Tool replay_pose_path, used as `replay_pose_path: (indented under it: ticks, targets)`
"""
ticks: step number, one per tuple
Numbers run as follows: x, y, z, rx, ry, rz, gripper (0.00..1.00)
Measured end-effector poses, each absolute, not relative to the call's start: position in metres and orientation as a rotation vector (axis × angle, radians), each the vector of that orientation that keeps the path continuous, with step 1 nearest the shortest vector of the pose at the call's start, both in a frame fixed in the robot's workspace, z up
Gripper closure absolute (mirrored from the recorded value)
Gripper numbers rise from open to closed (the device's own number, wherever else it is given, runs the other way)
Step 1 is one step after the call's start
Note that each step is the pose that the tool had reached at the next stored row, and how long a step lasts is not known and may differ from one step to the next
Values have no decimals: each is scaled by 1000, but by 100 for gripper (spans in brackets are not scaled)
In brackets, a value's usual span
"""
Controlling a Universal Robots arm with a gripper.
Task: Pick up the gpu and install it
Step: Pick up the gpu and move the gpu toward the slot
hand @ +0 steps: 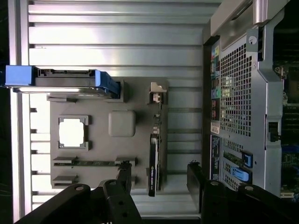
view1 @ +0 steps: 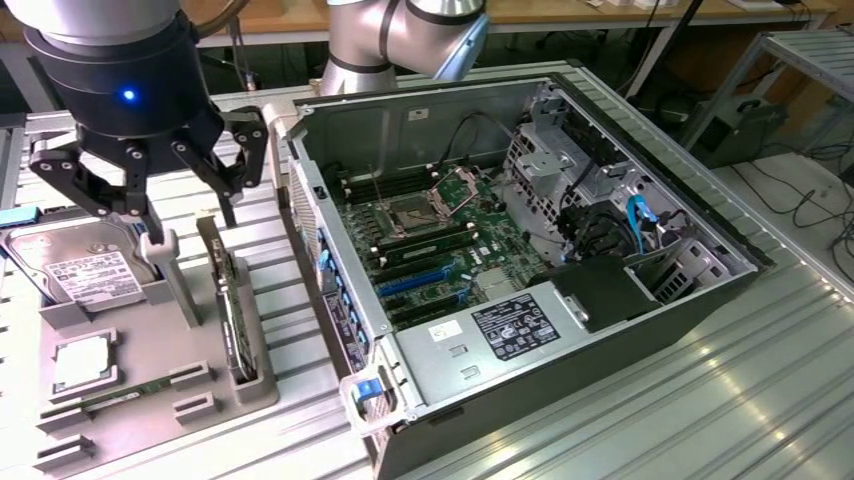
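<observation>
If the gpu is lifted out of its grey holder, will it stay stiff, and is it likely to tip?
Probably stiff: the gpu looks like a thin, flat, rigid board. It stands on its edge in the grey holder, so once freed it would likely tip. Probably light for its size.

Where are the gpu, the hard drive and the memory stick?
gpu (view1: 231, 305), exterior view, middle of its black body.
hard drive (view1: 87, 272), exterior view, on its white label.
memory stick (hand: 93, 163), wrist view, middle of its length.

A ribbed metal surface (view1: 694, 400) gleams at lower right; a wooden bench (view1: 561, 12) edges the frame's top; cables (view1: 817, 195) trail across the floor at right.
</observation>
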State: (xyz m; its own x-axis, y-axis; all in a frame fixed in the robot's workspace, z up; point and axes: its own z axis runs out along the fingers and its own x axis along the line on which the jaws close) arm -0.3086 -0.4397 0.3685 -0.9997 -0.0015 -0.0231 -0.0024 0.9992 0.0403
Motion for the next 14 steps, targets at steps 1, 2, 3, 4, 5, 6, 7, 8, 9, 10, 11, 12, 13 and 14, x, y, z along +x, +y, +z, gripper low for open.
replay_pose_path:
  ticks: [1,2,3,4,5,6,7,8,9,10,11,12,13,14]
  targets:
    - [-309,-440,368,-3,3118,63,40]
    - [-309,-440,367,-3,3118,63,40]
    - [-309,-440,366,-3,3118,63,40]
    - [-309,-440,365,-3,3118,63,40]
    - [-309,-440,364,-3,3118,63,40]
    - [-309,-440,364,-3,3118,63,40]
    - [-309,-440,363,-3,3118,63,40]
    - [-309,-440,362,-3,3118,63,40]
    - [-309,-440,362,-3,3118,64,40]
    - [-309,-440,361,-3,3118,64,40]
    - [-309,-440,360,-3,3118,65,40]
    - [-309,-440,359,-3,3118,65,40]
    - [-309,-440,358,-3,3118,66,40]
    - [-309,-440,358,-3,3118,66,40]
